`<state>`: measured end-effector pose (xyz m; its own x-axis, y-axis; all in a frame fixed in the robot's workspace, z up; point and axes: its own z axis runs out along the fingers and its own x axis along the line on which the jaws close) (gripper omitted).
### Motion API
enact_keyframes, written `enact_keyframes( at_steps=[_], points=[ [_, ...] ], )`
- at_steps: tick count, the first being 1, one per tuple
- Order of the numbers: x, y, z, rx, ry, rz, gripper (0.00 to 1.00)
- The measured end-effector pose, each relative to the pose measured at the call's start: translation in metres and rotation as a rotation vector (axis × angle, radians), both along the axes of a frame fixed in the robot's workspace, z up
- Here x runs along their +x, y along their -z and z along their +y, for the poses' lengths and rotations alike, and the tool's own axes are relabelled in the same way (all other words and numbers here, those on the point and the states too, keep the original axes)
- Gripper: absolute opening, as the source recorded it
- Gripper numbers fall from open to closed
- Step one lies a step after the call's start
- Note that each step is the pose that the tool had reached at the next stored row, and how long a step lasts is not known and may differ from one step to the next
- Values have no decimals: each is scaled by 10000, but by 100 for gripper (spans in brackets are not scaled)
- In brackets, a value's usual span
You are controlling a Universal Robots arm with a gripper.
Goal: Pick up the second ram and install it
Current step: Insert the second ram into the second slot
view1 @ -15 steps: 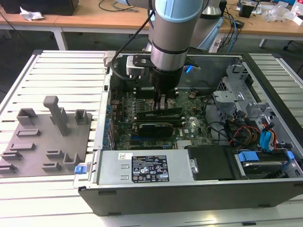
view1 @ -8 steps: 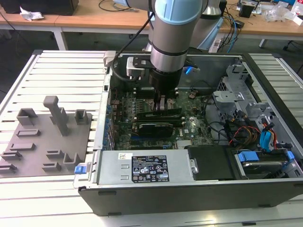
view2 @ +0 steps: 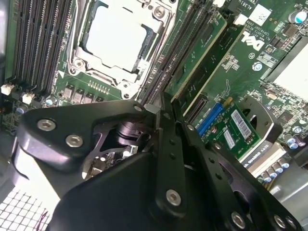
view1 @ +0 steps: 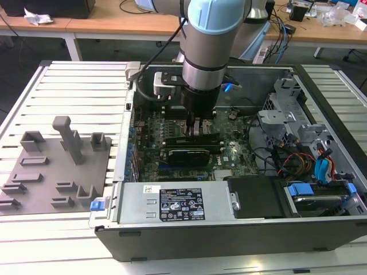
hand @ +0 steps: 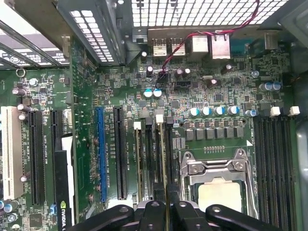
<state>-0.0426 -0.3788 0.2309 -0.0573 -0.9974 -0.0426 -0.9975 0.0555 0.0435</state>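
- Slatted metal table [view1: 80, 86] carries an open computer case [view1: 241, 217] and a grey fixture tray [view1: 57, 166] at the exterior view's left; wooden desks stand behind.
- Inside the case, the end effector [view1: 196, 127] hangs low over the motherboard [view1: 229, 154], just beside the square CPU socket [hand: 216, 178].
- Its fingers [view2: 166, 120] are pressed nearly together on a thin edge; judging by the exterior view, that is the second ram [view1: 202, 129], held upright between them, though little of it is visible.
- In the first wrist view, the fingers sit directly above the black memory slots [hand: 156, 154], whose pale end clips [hand: 159, 118] lie next to the socket.
- Judgement: the stick looks at, or partly in, a slot, not plainly seated.
- To do this well, keep the stick parallel to the slot rail, with its notch matched to the key.
- Press straight down with even force at both ends; a tilt could jam one end or strain the board.
- The end clips should be free to snap in as the stick seats.
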Motion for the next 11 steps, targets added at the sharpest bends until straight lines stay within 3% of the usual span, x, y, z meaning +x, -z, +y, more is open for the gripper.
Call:
enact_keyframes(
  at_steps=[11],
  points=[
    [13, 46, 7, -1, -36, 3, 13]
  ],
)
